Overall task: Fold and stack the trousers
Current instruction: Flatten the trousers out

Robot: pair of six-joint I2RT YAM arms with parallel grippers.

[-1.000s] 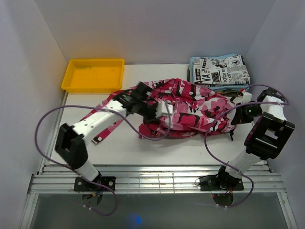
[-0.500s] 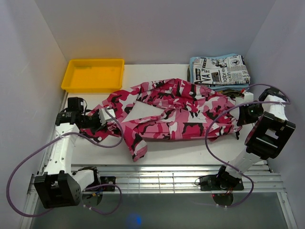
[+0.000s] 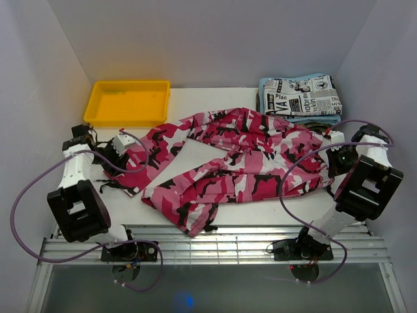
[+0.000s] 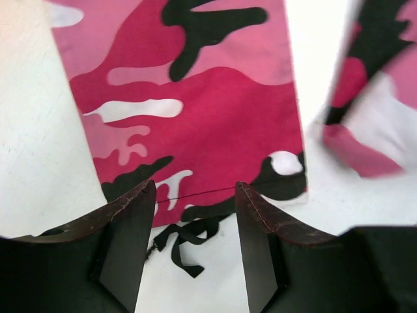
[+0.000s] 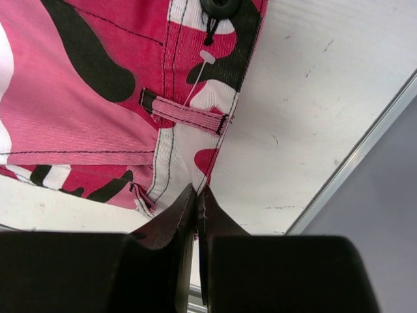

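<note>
One pair of trousers lies spread out on the white surface, reaching across most of its width. The long axis runs left to right. The waist points to the right and both legs point to the left. The farther leg reaches toward the left side, and its hem lies just in front of the left claw. The nearer leg slants toward the front edge and ends in a rumpled cuff close to the metal rail. A narrow wedge of bare surface shows between the two legs.

The cloth is a camouflage print of pale pink, deep magenta, white and black blotches. It is soft and creased, with folds bunched around the middle and the waist. In the left wrist view the hem is a straight stitched edge, and a thin black drawstring curls out from under it. In the right wrist view a dark button and a pink belt loop sit along the waistband.

The left claw has its fingers apart with nothing gripped between them, and the hem lies just beyond the tips. The right claw has its fingers pressed together, clamped on the edge of the waistband at the right end of the trousers.

A yellow tray sits at the far left corner, just beyond the farther leg. A folded newspaper-print cloth rests at the far right, just behind the waist.
</note>
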